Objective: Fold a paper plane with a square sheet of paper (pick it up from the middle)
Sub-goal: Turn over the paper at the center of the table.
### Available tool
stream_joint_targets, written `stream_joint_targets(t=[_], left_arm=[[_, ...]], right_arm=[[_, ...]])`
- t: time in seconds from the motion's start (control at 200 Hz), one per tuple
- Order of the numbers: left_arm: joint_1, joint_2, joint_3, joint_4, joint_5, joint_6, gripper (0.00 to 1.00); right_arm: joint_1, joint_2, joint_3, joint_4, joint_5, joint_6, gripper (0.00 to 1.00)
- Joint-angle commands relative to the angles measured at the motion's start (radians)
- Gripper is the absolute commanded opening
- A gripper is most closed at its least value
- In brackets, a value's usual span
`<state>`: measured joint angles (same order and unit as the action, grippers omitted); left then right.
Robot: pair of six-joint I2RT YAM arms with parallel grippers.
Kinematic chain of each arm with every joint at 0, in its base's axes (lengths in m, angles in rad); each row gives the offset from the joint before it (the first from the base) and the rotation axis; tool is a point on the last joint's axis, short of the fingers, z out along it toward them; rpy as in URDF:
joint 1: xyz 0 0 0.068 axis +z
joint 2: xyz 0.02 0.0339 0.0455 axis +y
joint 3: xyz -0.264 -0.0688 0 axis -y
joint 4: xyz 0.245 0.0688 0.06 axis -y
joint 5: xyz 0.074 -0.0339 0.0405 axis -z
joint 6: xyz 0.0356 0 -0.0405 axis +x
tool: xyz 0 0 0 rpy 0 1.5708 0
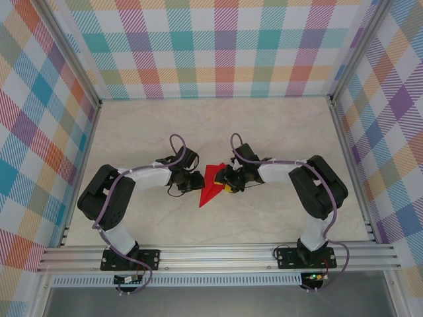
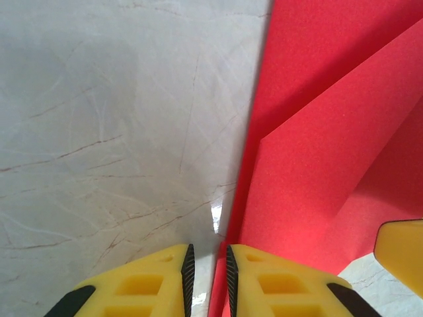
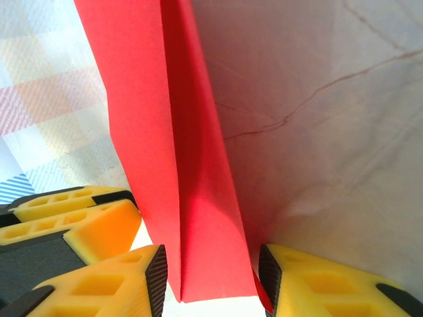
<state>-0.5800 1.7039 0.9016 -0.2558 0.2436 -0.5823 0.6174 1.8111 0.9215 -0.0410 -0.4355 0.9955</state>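
Red folded paper sheet (image 1: 210, 185), thin, bright and unmarked, sat at the middle of the pale marble-veined bench (image 1: 277, 132), its narrow tip pointing toward the arm bases and its wider part toward the pastel checked back wall (image 1: 218, 46). The left pincer (image 1: 196, 181) was against the sheet's left edge and the right pincer (image 1: 226, 179) against its right edge, so the two arms faced each other across it.

From the left wrist, the red folded paper sheet (image 2: 317, 152) rose steeply off the bench (image 2: 99, 132), with one creased flap overlapping another. Its left edge ran straight down into the narrow slot of the left pincer (image 2: 208, 257); the yellow fingers (image 2: 152, 287) were drawn almost together, with the paper's edge lying loose between their black pads. To the right of the sheet, a yellow fingertip (image 2: 400, 254) of the other arm showed.

From the right wrist, the sheet (image 3: 152, 119) stood up as a long folded strip with a centre crease. The right pincer (image 3: 213, 264) straddled its lower end with its jaws apart: the right pad (image 3: 269, 277) touched the paper, while a slim gap showed beside the left pad (image 3: 158, 277). Left of the sheet sat the yellow fingers (image 3: 73, 218) of the left pincer.
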Motion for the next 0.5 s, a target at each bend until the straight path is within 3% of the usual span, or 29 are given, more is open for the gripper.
stream_joint_targets(t=[0.0,0.495], left_arm=[[0.001,-0.016,-0.014,-0.002,0.008,0.010,0.22],[0.000,-0.021,-0.024,0.007,0.002,0.003,0.21]], right_arm=[[0.007,-0.001,0.006,0.019,-0.004,0.015,0.44],[0.008,0.042,0.051,0.068,-0.039,0.011,0.44]])
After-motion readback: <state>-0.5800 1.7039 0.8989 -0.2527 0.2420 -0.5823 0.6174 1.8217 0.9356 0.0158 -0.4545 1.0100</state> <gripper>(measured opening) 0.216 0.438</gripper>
